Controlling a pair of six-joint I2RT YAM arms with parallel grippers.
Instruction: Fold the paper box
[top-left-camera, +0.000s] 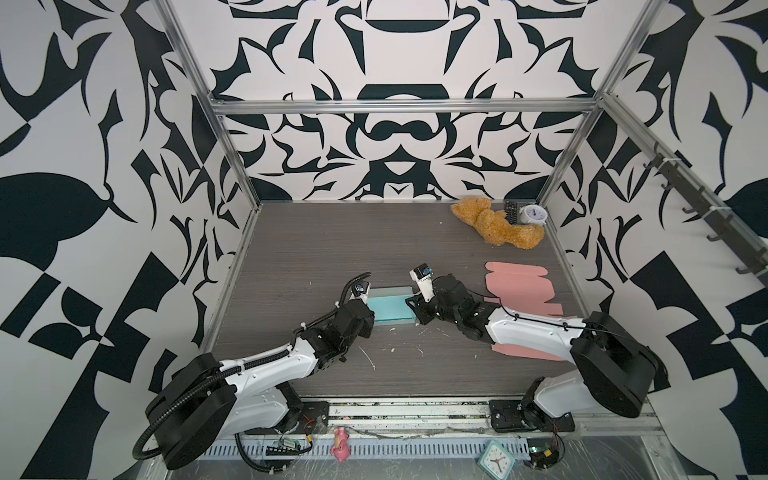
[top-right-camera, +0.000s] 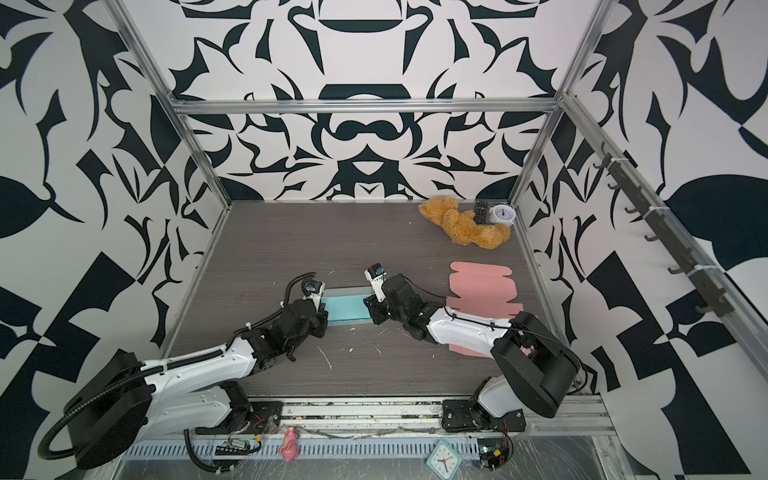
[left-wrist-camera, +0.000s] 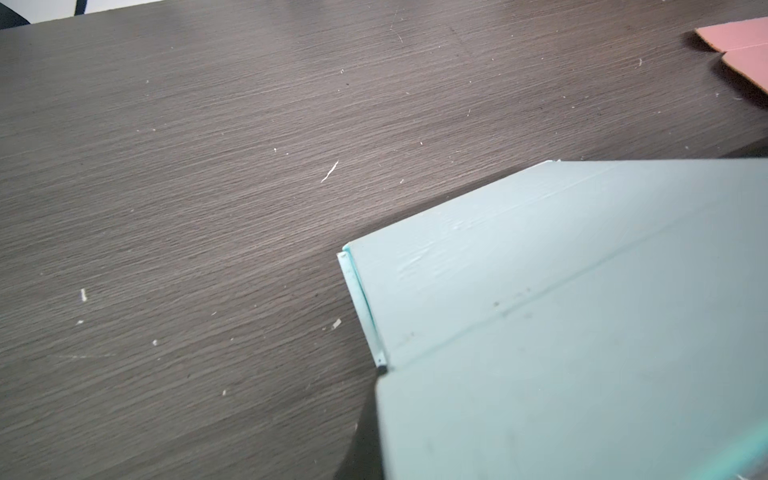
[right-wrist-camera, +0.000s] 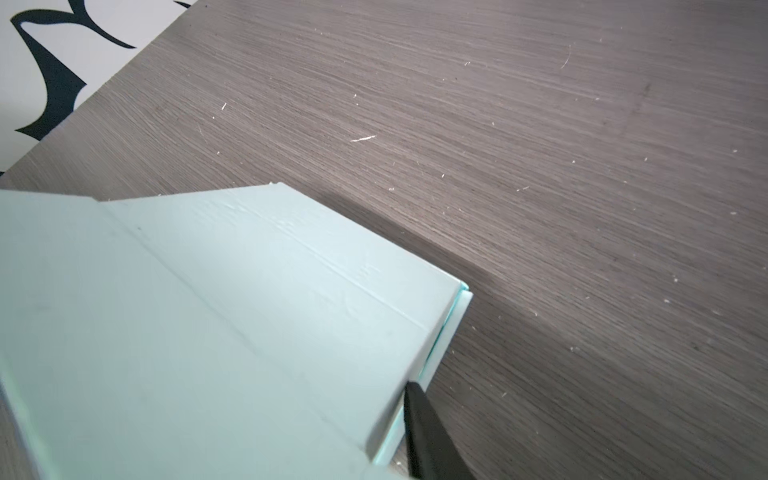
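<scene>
teal paper box (top-left-camera: 390, 309) mid bench (top-left-camera: 324, 245), partly folded, between both arms. left claw (top-left-camera: 372, 315) at box's left end, closed together; whether it pinches flap, cannot tell. right claw (top-left-camera: 412, 306) at box's right end; one black finger (right-wrist-camera: 428, 432) against outside of end wall, other hidden, so grip cannot tell. flat pink cardboard (top-left-camera: 519, 286) to right, partly under right arm.

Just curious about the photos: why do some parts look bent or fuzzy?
In both top views the wide lens makes the metal frame look splayed; in the left wrist view the teal box goes soft nearest the lens while the table is sharp; the right wrist view shows its shadow.
</scene>
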